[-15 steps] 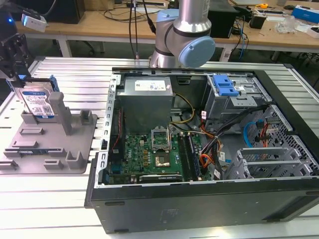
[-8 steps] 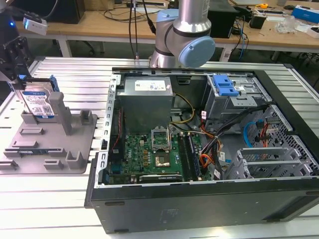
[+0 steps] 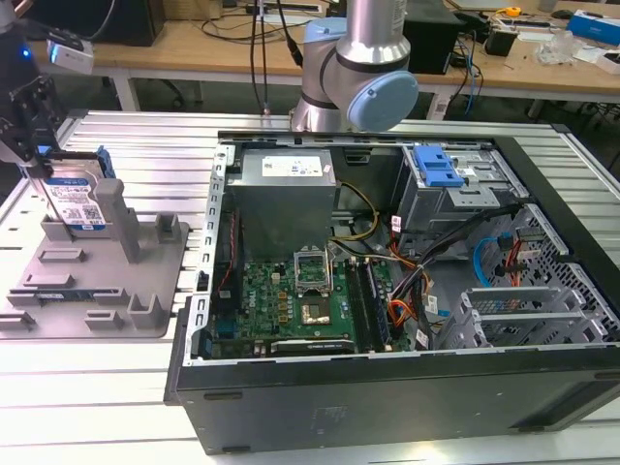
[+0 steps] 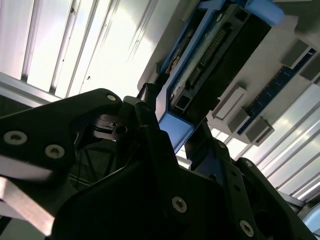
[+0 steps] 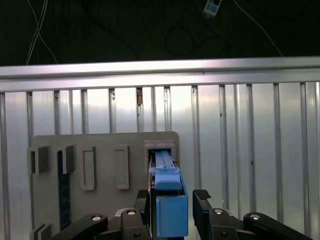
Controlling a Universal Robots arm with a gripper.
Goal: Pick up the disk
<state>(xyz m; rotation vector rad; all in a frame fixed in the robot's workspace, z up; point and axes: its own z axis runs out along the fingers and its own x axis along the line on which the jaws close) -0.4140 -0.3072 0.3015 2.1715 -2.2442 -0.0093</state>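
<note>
Over the grey fixture (image 5: 105, 150), the pincer (image 5: 171, 196) stands slightly spread astride the upright disk (image 5: 169, 215), one finger just clear.

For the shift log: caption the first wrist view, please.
Gripper around the upright disk, which stands in a slot of the grey fixture.

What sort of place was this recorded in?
Probably a robotics lab or workshop: an open computer case sits on a slatted metal table, a robot arm stands behind it, and wooden workbenches carry cables.
</note>
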